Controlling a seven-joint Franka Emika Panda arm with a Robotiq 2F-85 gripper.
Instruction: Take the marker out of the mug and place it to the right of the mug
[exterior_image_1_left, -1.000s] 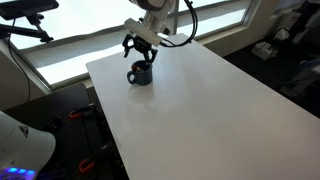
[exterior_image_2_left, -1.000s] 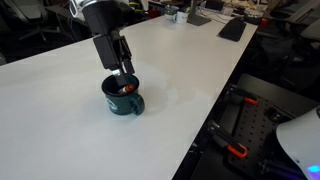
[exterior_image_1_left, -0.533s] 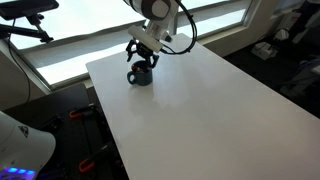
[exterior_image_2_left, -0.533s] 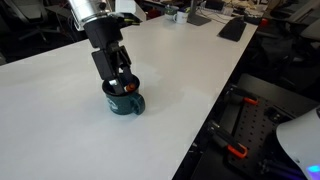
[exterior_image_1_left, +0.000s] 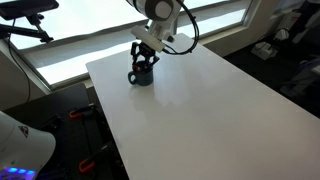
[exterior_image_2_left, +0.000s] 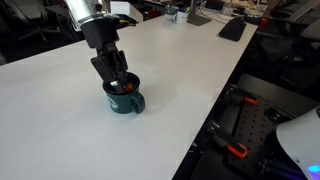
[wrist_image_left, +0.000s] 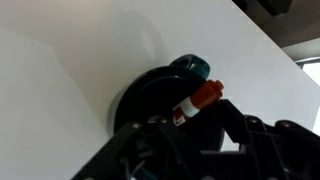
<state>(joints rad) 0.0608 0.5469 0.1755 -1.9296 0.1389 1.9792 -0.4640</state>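
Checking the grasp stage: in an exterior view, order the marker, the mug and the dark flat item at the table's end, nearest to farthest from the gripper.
1. marker, inside the mug, by the tips of the gripper.
2. mug, around them.
3. dark flat item, far table end.

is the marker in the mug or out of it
In the mug: the wrist view shows the marker poking up from inside it.

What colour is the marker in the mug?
The marker is red with a white band, clearest in the wrist view.
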